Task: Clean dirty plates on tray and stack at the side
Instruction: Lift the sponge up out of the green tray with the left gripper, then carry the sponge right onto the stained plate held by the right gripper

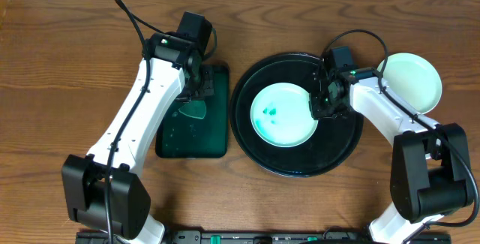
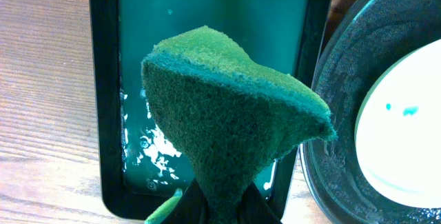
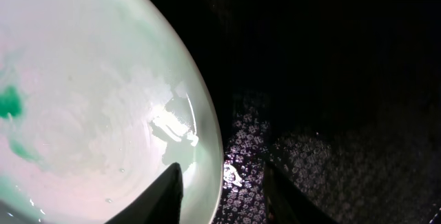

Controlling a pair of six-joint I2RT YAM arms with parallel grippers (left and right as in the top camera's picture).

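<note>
One plate (image 1: 281,114) with teal-green smears (image 3: 8,103) lies left of centre on the black tray (image 1: 296,165). My right gripper (image 1: 321,103) is open at that plate's right edge. In the right wrist view the plate (image 3: 89,100) has its rim between the jaws of the right gripper (image 3: 220,169), one finger over the plate and one over the tray (image 3: 331,79). A second plate (image 1: 411,82), with no smears showing, sits on the table right of the tray. My left gripper (image 1: 201,86) is shut on a green sponge (image 2: 227,114), held over the small green tray (image 2: 207,17).
The green tray (image 1: 191,143) holds a film of water and lies just left of the black tray (image 2: 337,114). Both arms reach in from the table's front edge. Bare wooden table surrounds the trays.
</note>
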